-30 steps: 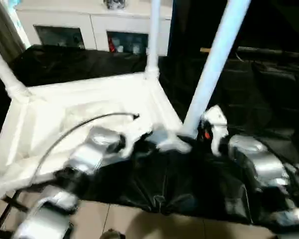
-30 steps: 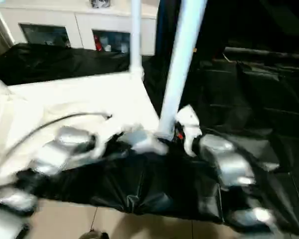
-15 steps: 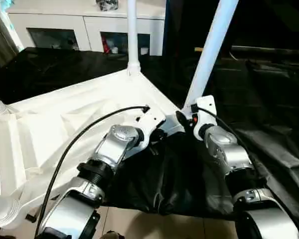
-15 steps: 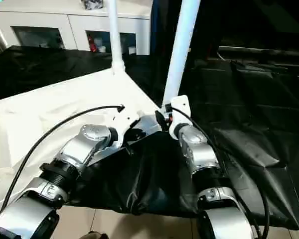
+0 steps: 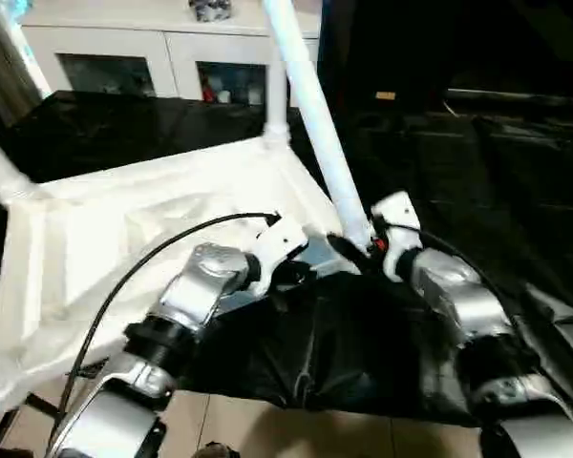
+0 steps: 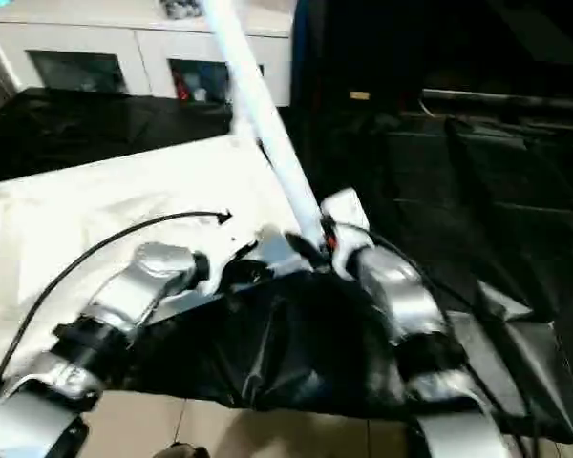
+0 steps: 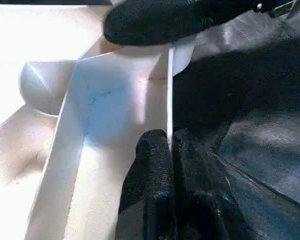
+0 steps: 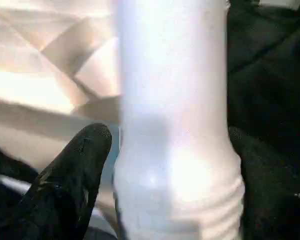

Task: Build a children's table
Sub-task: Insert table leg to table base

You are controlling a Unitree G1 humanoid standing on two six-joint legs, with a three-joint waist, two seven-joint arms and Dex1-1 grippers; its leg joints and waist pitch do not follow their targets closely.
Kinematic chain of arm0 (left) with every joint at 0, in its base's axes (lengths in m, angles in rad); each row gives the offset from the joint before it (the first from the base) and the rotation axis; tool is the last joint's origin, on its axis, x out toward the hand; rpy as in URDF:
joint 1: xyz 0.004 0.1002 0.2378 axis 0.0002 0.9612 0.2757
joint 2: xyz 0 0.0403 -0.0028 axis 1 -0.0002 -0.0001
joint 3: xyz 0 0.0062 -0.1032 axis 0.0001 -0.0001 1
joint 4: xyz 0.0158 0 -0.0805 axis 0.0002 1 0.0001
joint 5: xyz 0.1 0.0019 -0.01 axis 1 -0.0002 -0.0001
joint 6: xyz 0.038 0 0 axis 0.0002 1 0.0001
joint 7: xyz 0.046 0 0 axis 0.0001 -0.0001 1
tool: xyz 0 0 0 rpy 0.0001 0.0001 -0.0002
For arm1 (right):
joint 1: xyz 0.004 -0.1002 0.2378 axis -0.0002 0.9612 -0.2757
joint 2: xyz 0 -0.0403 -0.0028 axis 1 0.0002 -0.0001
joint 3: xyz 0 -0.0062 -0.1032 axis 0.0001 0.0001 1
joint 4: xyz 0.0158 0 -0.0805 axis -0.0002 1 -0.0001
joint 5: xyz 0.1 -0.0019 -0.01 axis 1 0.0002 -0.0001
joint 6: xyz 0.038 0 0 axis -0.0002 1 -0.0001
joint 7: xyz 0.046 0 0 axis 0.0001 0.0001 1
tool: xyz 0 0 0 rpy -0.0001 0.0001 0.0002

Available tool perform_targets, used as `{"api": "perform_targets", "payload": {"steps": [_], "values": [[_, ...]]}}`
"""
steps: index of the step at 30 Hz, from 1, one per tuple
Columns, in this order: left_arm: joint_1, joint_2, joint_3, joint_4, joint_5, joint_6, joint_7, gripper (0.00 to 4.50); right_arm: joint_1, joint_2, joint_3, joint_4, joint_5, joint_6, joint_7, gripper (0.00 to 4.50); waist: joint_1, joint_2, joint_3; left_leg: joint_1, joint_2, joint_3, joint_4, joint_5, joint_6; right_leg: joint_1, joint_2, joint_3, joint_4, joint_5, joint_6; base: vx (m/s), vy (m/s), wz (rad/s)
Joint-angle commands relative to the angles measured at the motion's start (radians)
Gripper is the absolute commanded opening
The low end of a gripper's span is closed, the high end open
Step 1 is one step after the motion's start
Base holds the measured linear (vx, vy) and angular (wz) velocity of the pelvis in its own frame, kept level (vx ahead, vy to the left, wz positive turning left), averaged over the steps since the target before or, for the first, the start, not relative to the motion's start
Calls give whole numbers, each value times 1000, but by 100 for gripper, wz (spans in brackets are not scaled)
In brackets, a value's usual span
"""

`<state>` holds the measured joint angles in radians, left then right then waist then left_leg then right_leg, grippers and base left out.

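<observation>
the tabletop [image 5: 153, 229] lies upside down on the black-covered worktop [image 5: 477, 172], ribbed underside up, and the step in hand is judged to be seating a leg [image 5: 315, 124] in the near corner socket. the leg is seen tilted, leaning away to the left at its top, its threaded foot down at the corner between the two hands. to do this well, the leg is best brought square to the socket before it is pressed or turned, since a slanted start could bind the thread or lever the corner up; the tabletop's edge needs to be kept pinned meanwhile.

the left hand [image 7: 169, 150] is closed tight on the thin rim of the tabletop at that corner, the wall pinched between its black fingers [image 7: 152, 160], with the silver forearm reaching in low from the near left. the right hand [image 8: 175, 150] is seen with its fingers [image 8: 75, 165] spread wide either side of the leg's ribbed base; a gap shows at the left side only, so the leg does not look gripped. the right forearm comes in from the near right, wrist bent toward the corner. another leg [image 5: 275, 105] already stands in the far corner socket.
</observation>
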<state>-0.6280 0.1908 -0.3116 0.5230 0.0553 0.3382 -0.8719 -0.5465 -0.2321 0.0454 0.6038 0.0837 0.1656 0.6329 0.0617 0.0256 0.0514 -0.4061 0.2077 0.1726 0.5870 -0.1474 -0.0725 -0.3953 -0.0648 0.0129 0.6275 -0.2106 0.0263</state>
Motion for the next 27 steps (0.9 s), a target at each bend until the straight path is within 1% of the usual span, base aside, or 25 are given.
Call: {"api": "perform_targets", "payload": {"steps": [1,2,3,4,5,7,8,10,11,14,15,16,17,18,20,21,23,26,27], "values": [[-6,-8,8,-36,-36,-40,-8,0,11,2,17,-7,11,7,27,372,-2,-13,-66,31,6,6,-63,-251,12,34,-40,6,-85,-130,-228,0,0,0],[-8,-6,12,-32,-32,-40,-4,0,16,-2,15,-7,13,4,28,356,-2,-16,-66,31,5,6,-63,-253,12,35,-40,6,-86,-138,-226,0,0,0],[-9,-5,14,-30,-29,-41,-1,0,22,-3,14,-10,14,2,30,346,-2,-16,-66,30,6,6,-63,-251,13,33,-41,7,-87,-143,-223,0,0,0],[-8,-5,16,-29,-27,-41,1,0,27,-5,13,-15,15,1,33,338,-1,-17,-67,30,6,7,-62,-245,16,33,-41,7,-86,-138,-222,0,0,0],[-7,-4,20,-30,-25,-40,5,0,37,-5,10,-23,19,4,35,338,0,-21,-67,29,6,7,-62,-237,18,34,-41,7,-86,-132,-221,0,0,0],[-4,2,24,-31,-21,-44,11,0,65,-6,4,-48,26,11,38,326,1,-19,-67,27,5,6,-62,-215,26,35,-40,6,-83,-107,-218,0,0,0],[-1,6,25,-31,-22,-46,11,0,75,-5,2,-52,28,14,39,313,1,-20,-67,26,5,6,-63,-214,27,35,-40,6,-83,-108,-217,0,0,0],[5,11,27,-34,-23,-47,10,0,86,-4,2,-53,27,13,37,294,1,-16,-66,28,6,6,-63,-229,26,32,-41,6,-85,-127,-218,0,0,0],[6,11,28,-35,-23,-47,11,0,87,-4,2,-53,27,13,37,288,0,-17,-66,27,5,6,-63,-234,24,32,-41,6,-86,-135,-217,0,0,0],[12,16,35,-44,-27,-45,13,0,91,0,-1,-55,28,13,31,254,0,-13,-65,28,6,5,-65,-248,15,30,-42,7,-88,-159,-213,0,0,0],[15,21,39,-49,-29,-48,12,0,91,4,-6,-55,30,14,23,243,-1,-14,-65,27,6,5,-65,-247,14,30,-41,7,-87,-155,-212,0,0,0],[16,23,40,-51,-30,-50,11,0,91,5,-7,-55,31,14,19,243,-1,-13,-65,27,7,4,-66,-247,13,30,-42,7,-87,-152,-212,0,0,0],[18,27,42,-55,-32,-58,9,0,89,6,-9,-54,31,14,12,232,-1,-13,-65,27,6,4,-66,-245,12,30,-41,7,-87,-148,-212,0,0,0],[21,29,44,-61,-34,-63,11,0,87,6,-10,-53,33,14,8,211,-2,-12,-65,26,5,4,-67,-246,10,31,-41,6,-87,-147,-211,0,0,0],[26,33,47,-73,-38,-67,9,0,85,7,-10,-51,34,10,4,206,-2,-12,-66,27,6,4,-67,-244,10,31,-41,7,-86,-139,-212,0,0,0],[33,38,48,-89,-40,-72,8,0,84,6,-9,-53,36,10,3,206,-3,-14,-65,26,6,4,-67,-246,10,31,-41,6,-86,-140,-212,0,0,0],[35,40,48,-94,-40,-73,9,0,83,7,-8,-54,36,11,4,179,-4,-13,-66,25,5,4,-66,-239,12,31,-41,7,-86,-133,-212,0,0,0],[53,42,48,-128,-49,-73,1,0,84,5,-12,-64,30,6,-11,179,-4,-13,-67,24,5,5,-66,-226,14,33,-40,7,-85,-119,-213,0,0,0],[59,42,48,-138,-52,-69,-1,0,81,8,-22,-67,42,15,-12,179,-4,-14,-67,25,5,5,-66,-220,15,33,-40,7,-84,-113,-214,0,0,0]]}}
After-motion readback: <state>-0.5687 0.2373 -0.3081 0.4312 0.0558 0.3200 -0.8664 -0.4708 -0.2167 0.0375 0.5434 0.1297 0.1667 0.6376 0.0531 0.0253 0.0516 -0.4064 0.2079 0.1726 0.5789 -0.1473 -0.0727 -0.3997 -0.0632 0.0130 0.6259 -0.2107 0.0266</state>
